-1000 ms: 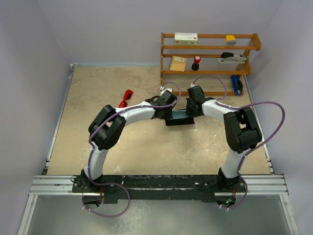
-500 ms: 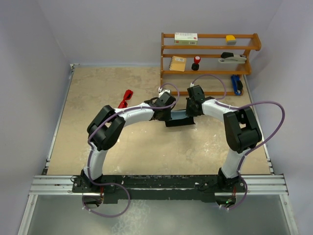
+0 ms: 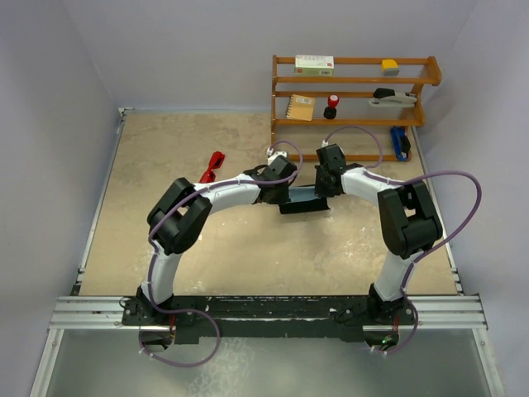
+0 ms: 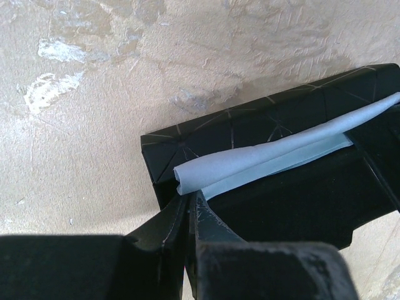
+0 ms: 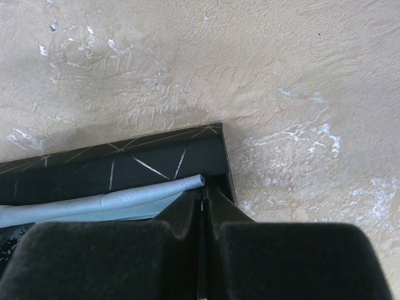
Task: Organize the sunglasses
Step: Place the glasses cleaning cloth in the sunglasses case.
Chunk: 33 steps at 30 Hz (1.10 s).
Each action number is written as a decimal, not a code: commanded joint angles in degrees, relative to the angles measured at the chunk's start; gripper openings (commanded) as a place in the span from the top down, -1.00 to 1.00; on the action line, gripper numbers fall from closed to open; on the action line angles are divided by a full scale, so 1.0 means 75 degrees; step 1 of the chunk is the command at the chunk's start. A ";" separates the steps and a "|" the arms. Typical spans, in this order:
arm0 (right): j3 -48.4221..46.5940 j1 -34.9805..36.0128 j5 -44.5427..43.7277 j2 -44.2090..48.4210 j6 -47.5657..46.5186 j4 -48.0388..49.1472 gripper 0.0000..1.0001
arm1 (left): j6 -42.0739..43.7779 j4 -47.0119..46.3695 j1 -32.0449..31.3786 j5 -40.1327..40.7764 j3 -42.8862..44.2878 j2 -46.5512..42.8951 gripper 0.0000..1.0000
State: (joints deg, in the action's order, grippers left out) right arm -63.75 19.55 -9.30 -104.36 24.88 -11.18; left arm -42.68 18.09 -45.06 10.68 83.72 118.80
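1. Top external view:
   - The sunglasses (image 3: pixel 213 166) lie on the table (image 3: pixel 157 157), well apart from the black case (image 3: pixel 304 204), off its left end and a little farther back.
   - Their long axis runs on a slant, the far end leaning toward the case.
   - The left gripper (image 3: pixel 279 191) is at the case's left end and the right gripper (image 3: pixel 325 184) at its right end, so the left arm is the nearer one to the red pair.
   - A reach would go leftward, away from the case.
   - Against the picture of a second ago, the left wrist and its cable loop have shifted slightly to the left. The case and sunglasses lie as they did, and nothing has changed over the last half second.

2. Left wrist view:
   - The left gripper (image 4: pixel 189 204) has its fingers pressed together, tips at the case's (image 4: pixel 262 115) near edge.
   - The tips sit just under the rolled end of the light blue cloth (image 4: pixel 250 159), which lies along the case.
   - Whether a thin lip of the case is nipped between them I cannot tell.
   - The sunglasses are out of view here.

3. Right wrist view:
   - The right gripper (image 5: pixel 202 204) is likewise pressed together, tips at the case's (image 5: pixel 125 164) end corner.
   - The tips are just beside the cloth's (image 5: pixel 112 200) other end.
   - No sunglasses show.
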 commanded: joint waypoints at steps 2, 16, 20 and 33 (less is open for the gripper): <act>-0.0198 -0.0029 -0.0233 0.0198 -0.0117 -0.0127 1.00 | -0.0199 0.0124 0.0031 0.0056 0.0137 0.0104 1.00; -0.0019 -0.0006 -0.0155 0.0235 -0.0060 0.0069 1.00 | -0.0201 0.0152 0.0402 -0.0076 -0.0112 0.0045 1.00; 0.0060 0.0050 -0.0122 0.0295 -0.0060 0.0087 1.00 | -0.0119 0.0155 0.0477 -0.0113 -0.0109 0.0070 1.00; -0.0194 0.0159 0.0030 0.0028 -0.0141 0.0046 1.00 | -0.0315 0.0144 0.0605 -0.0337 -0.0009 0.0250 1.00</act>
State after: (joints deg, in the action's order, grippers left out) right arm -63.33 20.51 -9.23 -104.25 24.86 -10.39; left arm -44.42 17.87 -41.89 7.77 83.64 119.63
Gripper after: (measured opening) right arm 0.004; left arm 0.003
